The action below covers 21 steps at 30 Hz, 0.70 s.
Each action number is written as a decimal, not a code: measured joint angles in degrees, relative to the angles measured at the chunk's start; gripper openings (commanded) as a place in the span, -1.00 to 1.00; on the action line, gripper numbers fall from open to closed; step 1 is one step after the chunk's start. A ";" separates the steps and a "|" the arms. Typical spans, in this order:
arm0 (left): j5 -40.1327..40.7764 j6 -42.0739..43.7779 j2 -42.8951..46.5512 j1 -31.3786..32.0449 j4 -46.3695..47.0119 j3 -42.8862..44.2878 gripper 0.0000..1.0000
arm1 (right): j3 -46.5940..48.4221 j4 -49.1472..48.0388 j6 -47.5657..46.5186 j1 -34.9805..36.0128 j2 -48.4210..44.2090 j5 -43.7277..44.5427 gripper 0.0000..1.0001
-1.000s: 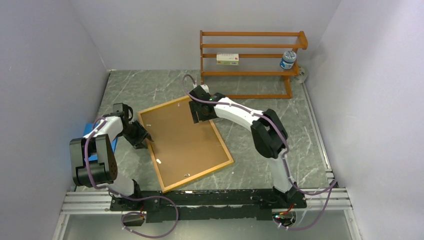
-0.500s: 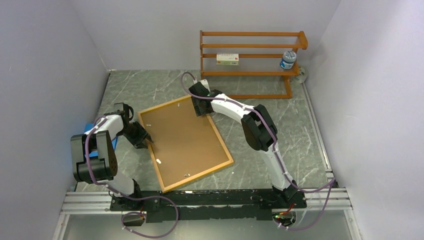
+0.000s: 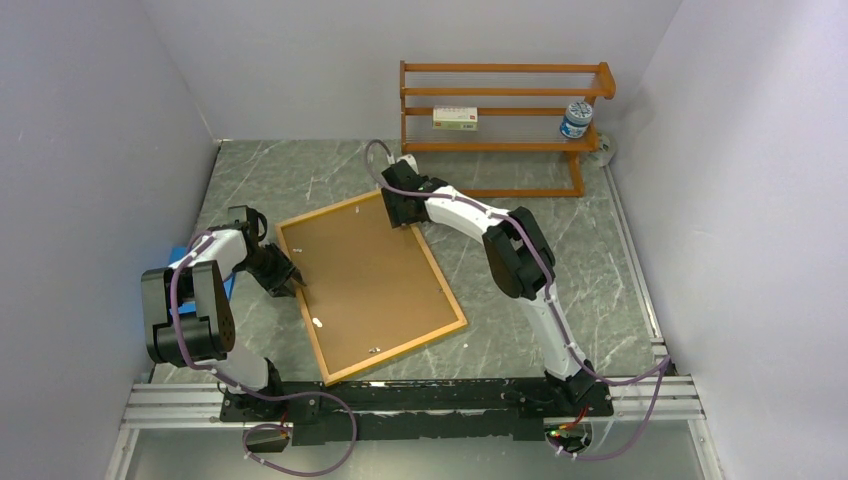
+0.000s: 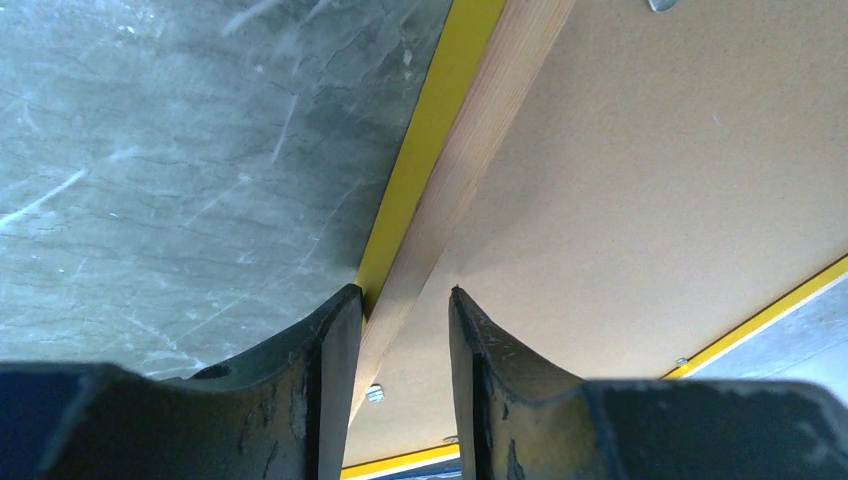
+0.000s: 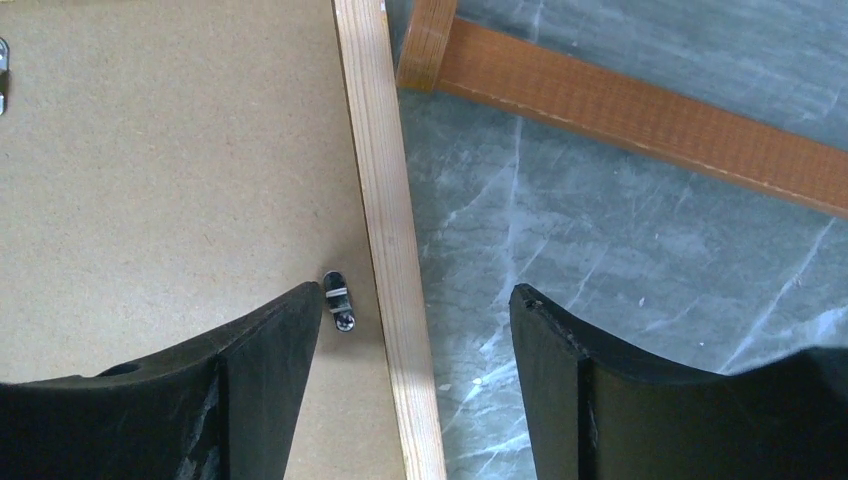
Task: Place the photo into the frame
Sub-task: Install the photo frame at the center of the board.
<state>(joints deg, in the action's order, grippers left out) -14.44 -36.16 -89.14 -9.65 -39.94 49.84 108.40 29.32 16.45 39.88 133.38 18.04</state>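
Wood-coloured back up: the frame [image 3: 400,351] lies flat on the grey marble table [image 3: 580,290], about mid-table and rotated, with one corner pointing toward the shelf rack [image 3: 500,90]. A brown backing board [image 3: 365,280] fills its opening. The left wrist view shows the bright yellow front face as a thin strip along the rail's outer edge [image 4: 430,130].

Left gripper [image 3: 293,283] sits on the frame's left rail. Its fingers [image 4: 335,370] are narrow, one on the yellow outer edge and one on the inner side against the board – straddling the rail without pinching it (a gap shows on the inner side).

Right gripper [image 3: 405,215] is over the far corner nearest the rack. Its fingers [image 5: 280,350] are spread wide and straddle the rail [image 5: 385,200] – neither one touches it. A small metal retaining clip [image 5: 339,300] lies on the board just inside that rail, next to the left finger.

The rack's orange-brown base bar [image 5: 640,110] runs just beyond the corner, close to the frame. On the rack are a small box [image 3: 455,118] and a jar [image 3: 575,120]. A small blue sheet [image 3: 180,258] peeks out under the left arm at the table's left edge.
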 measured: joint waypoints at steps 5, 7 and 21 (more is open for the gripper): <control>0.00 0.00 -0.02 0.00 0.00 0.00 -0.17 | -0.50 -1.46 0.35 -0.44 -0.09 -1.68 0.24; 0.00 0.00 -0.11 0.00 0.00 0.00 -0.17 | -0.39 -1.55 0.55 -0.48 0.13 -1.70 0.18; -0.02 0.09 -0.81 0.00 0.17 0.00 -0.18 | -2.12 -4.37 0.15 -0.42 -0.26 -2.82 -0.40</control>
<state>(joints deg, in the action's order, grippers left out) -14.46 -36.07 -89.95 -9.65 -39.77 49.84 106.28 24.95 16.60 39.46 133.12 15.22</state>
